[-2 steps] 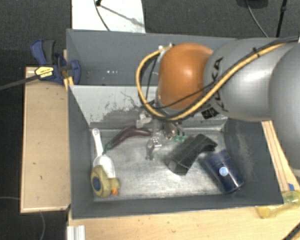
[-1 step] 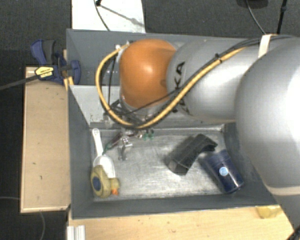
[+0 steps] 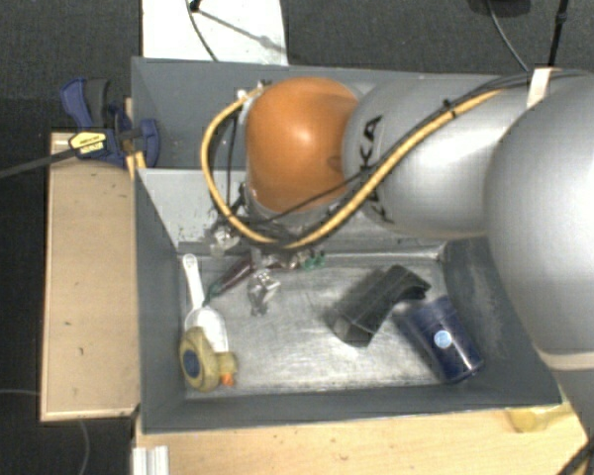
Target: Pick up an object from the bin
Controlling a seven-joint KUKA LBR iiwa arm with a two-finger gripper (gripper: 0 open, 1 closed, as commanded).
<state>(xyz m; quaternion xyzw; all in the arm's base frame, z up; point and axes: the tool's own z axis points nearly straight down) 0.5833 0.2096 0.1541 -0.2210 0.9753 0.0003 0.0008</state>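
Observation:
My gripper (image 3: 262, 290) hangs below the orange wrist cover, low over the back left part of the bin floor. A thin dark stick-like thing (image 3: 228, 279) lies slanted right beside it on the left; I cannot tell whether the two touch. A white-handled utensil (image 3: 193, 290) lies along the left wall. At its near end sits a yellow rubber duck (image 3: 206, 362) in the front left corner.
A black wedge-shaped block (image 3: 376, 303) lies right of the gripper in the middle of the bin, and a dark blue cylinder (image 3: 441, 339) lies beyond it toward the front right. The arm and its orange cover hide the bin's back part.

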